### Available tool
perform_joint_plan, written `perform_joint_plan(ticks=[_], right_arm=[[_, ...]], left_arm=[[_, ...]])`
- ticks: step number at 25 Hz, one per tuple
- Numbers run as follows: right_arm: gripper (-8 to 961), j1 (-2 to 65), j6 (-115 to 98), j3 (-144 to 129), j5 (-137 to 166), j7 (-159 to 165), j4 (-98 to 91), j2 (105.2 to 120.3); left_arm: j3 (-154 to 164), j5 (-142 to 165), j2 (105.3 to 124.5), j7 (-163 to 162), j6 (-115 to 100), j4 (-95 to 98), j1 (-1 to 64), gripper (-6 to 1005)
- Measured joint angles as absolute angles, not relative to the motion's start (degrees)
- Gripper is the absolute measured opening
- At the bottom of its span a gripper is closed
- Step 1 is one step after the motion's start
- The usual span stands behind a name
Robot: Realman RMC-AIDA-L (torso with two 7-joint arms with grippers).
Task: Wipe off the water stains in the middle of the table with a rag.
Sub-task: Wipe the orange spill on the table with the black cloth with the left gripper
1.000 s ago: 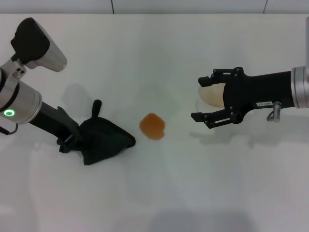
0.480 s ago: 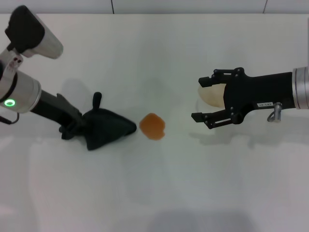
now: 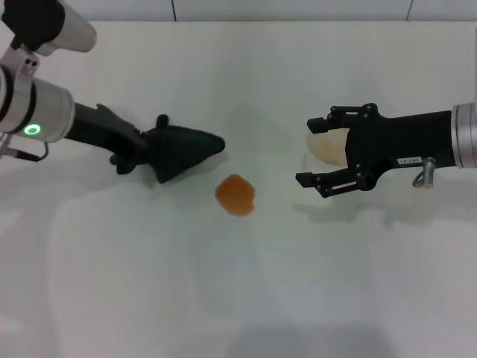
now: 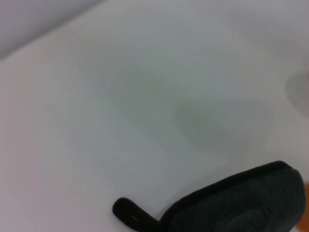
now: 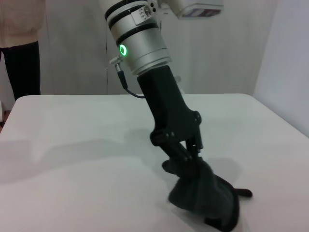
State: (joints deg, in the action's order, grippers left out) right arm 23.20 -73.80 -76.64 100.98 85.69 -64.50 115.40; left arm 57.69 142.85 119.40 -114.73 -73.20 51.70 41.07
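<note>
The orange-amber water stain lies in the middle of the white table. My left gripper is shut on the black rag and holds it lifted, just up and left of the stain. The rag also shows in the left wrist view and in the right wrist view, hanging from the left gripper. My right gripper is open and empty, to the right of the stain.
A white paper cup stands upright behind the right gripper's fingers. The table's far edge runs along the top of the head view.
My left gripper has lifted the rag off the table and carried it up and to the right, toward the stain. The right arm has not moved.
</note>
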Motion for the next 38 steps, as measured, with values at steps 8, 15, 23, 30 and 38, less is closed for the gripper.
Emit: perform_joint_plan(ticks=[8, 15, 23, 30, 38], right_arm=[[868, 23.28, -73.65, -76.64, 100.98, 85.66, -64.42, 115.40], [868, 23.61, -73.56, -76.64, 100.98, 85.55, -63.94, 115.40], [868, 23.79, -73.47, -76.64, 100.99, 85.52, -63.89, 115.40], [868, 23.69, -73.47, -76.64, 100.99, 85.51, -63.89, 115.40], [868, 23.51, -73.48, -76.45, 101.07, 85.35, -63.90, 115.35]], left_arm=[[62.05, 139.36, 119.48, -114.79, -67.63, 43.85, 44.35, 85], [62.80, 138.15, 119.57, -114.92, -66.54, 40.53, 46.33, 85], [68.84, 135.01, 119.50, -114.29, -66.48, 38.45, 47.97, 86], [77.21, 131.68, 119.37, -112.51, -68.39, 38.97, 47.99, 86], [77.94, 130.25, 119.38, -110.95, -72.62, 42.03, 47.38, 86]])
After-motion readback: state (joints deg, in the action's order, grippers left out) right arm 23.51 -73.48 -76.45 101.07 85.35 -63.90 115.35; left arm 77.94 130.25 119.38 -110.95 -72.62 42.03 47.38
